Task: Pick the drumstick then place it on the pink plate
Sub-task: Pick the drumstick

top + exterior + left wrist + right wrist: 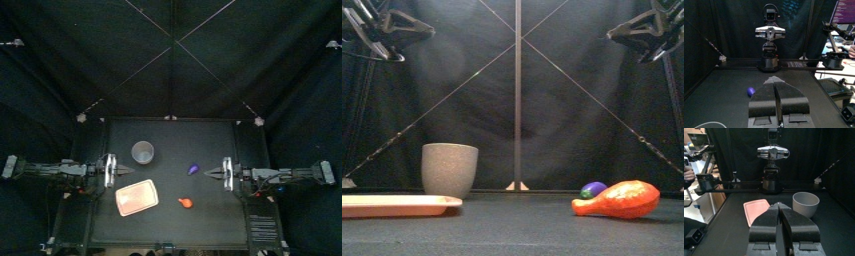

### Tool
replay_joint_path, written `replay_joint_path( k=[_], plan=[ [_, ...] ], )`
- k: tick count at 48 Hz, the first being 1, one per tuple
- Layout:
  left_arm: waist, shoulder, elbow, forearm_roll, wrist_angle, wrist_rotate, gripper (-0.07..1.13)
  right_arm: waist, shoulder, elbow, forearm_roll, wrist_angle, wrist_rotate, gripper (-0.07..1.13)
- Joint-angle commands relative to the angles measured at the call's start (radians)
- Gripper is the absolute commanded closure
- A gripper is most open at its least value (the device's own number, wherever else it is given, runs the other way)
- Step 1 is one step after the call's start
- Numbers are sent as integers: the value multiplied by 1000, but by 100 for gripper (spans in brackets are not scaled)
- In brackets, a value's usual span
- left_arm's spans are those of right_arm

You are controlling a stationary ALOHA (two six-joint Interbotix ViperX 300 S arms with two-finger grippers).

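An orange drumstick (pixel 183 202) lies on the table right of the pink plate (pixel 136 197); in the front view the drumstick (pixel 619 199) is at the right and the plate (pixel 396 205) at the left. My left gripper (pixel 107 171) rests at the table's left edge, jaws shut and empty (pixel 777 86). My right gripper (pixel 229 174) rests at the right edge, jaws shut and empty (pixel 779 209). Both are well away from the drumstick. The right wrist view shows the plate (pixel 756 210).
A tall grey speckled cup (pixel 143 152) stands behind the plate, also seen in front (pixel 450 169) and right wrist (pixel 806 203) views. A small purple toy (pixel 193 169) lies behind the drumstick (pixel 592 189), visible from the left wrist (pixel 750 91).
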State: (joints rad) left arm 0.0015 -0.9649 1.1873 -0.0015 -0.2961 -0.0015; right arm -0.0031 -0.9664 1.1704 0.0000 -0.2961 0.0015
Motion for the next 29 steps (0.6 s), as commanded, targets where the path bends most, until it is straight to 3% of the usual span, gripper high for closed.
replay_joint_path(
  k=[1, 14, 22, 29],
  plan=[
    [-5, 25, -17, -6, 3, -3, 103, 11, 37, -11, 14, 3, 14, 96],
    [-5, 31, -17, -6, 5, -2, 103, 61, 204, -97, 81, 112, 98, 95],
    [-5, 32, -17, -8, 5, -2, 103, 112, 301, -187, 94, 273, 118, 95],
    [-5, 32, -17, -8, 5, -2, 103, 127, 339, -258, 169, 453, 118, 95]
  ],
)
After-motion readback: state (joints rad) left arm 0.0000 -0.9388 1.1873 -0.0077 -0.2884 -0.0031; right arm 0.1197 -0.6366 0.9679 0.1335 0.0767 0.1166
